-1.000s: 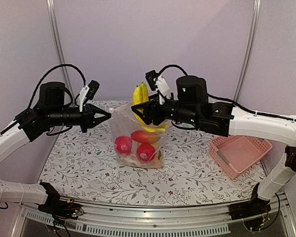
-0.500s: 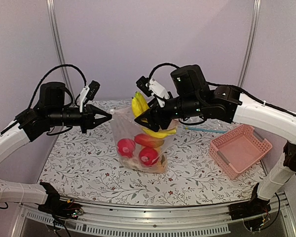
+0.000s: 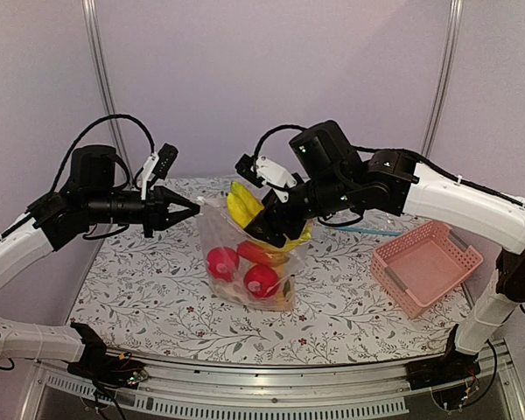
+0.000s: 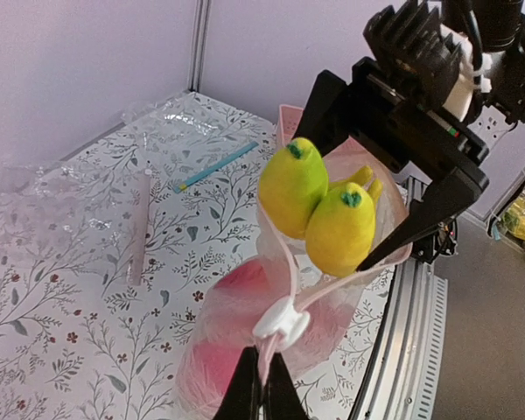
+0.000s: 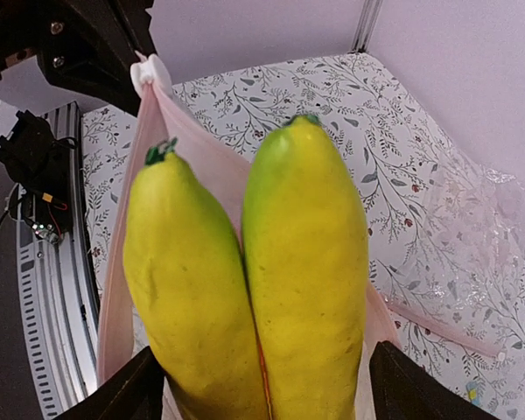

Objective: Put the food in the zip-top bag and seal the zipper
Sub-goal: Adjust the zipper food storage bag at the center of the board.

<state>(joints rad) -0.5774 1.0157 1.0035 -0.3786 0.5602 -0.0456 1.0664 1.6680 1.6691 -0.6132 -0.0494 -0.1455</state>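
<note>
Zip-top bag (image 3: 208,232) is standing up in the mid of the counter (image 3: 157,302), w/ its mouth open at the top. Yellow banana (image 3: 241,204) is poking halfway out of the mouth, its ends pointing to approx 11 o'clock in the top view. Red round fruits (image 3: 220,261) are lying low in the bag, w/ an orange-red one (image 3: 255,251) on top.

L hand (image 3: 195,208) is sitting at the bag's 10 o'clock. Its fingers are pressed together, pinching the bag's top edge right by a small white clip (image 4: 280,322).

R hand (image 3: 276,229) is reaching in from 2 o'clock. Its fingers are spread wide, one each side of the banana, and one finger is showing a gap from it.

Pink basket (image 3: 418,304) is sitting at the bag's 3 o'clock, well apart. A thin teal strip (image 4: 214,166) is lying flat on the counter at approx 2 o'clock.
</note>
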